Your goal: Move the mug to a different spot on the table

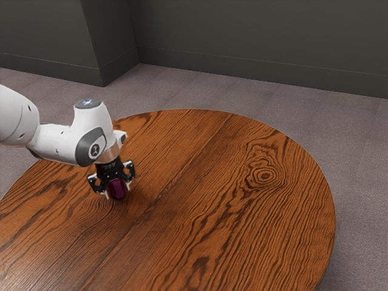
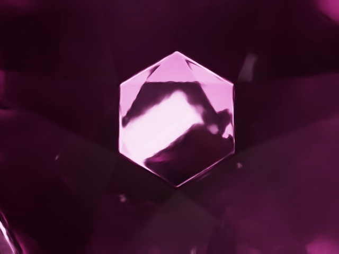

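A bare simulated room: round wooden table (image 1: 242, 182), grey carpet (image 1: 339, 139), dark walls (image 1: 242, 30).

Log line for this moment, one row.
gripper: directly over glossy magenta mug | mug: exterior view's left part of round wooden table | grasp: cannot tell | lift: cannot tell

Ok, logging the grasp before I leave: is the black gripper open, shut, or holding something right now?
Black two-finger gripper: cannot be told; it sits low over the glossy magenta mug on the round wooden table.
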Motion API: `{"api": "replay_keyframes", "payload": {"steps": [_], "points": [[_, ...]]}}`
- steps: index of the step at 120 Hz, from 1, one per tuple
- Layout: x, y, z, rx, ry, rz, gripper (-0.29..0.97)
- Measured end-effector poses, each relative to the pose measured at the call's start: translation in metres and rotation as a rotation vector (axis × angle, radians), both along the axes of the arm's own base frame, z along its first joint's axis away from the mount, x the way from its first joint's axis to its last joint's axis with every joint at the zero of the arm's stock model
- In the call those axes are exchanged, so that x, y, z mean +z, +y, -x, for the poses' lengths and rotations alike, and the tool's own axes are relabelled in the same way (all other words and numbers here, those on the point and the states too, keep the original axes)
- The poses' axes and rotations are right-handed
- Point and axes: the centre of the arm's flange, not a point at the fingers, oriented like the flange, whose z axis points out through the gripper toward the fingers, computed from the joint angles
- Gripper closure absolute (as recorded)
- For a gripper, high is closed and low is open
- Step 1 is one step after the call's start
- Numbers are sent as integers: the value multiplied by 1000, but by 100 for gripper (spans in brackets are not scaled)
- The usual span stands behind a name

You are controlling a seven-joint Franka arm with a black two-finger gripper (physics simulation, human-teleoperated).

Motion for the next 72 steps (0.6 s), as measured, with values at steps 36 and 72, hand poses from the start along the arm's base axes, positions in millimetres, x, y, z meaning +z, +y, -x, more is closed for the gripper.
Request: {"api": "replay_keyframes", "payload": {"steps": [36,72], "points": [[-5,1,3,48,-68,4,34],[7,-3,-1,35,-103,-6,50]]}}
